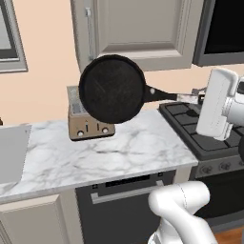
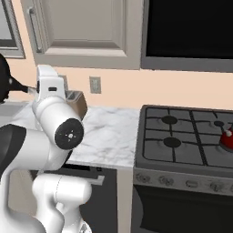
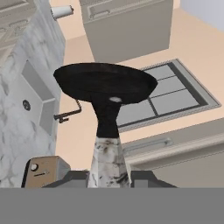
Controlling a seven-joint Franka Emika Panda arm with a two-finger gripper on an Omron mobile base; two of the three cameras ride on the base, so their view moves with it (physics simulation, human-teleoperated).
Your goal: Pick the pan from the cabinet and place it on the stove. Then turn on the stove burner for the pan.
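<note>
Pinching pan (image 1: 111, 89) handle in jaws, held above counter (image 1: 109, 152) before toaster (image 1: 81, 125); no legible writing.

Matt black pan, veined marble, taupe panels and cast-iron grates

The pan (image 1: 111, 88) is seen as matt black with a faintly speckled, rough face, its handle (image 3: 107, 162) ending near the hand in a mottled white, worn-looking finish. Below the hand, the counter (image 1: 114, 152) is rendered as smooth white marble with grey veins. The toaster (image 1: 88, 125) is given a dull bronze metal look. The cabinet (image 1: 143, 28) is shown in flat taupe paint. The stove (image 2: 182, 136) is fitted with black grates, apparently cast iron, and a grey metal front.
</note>
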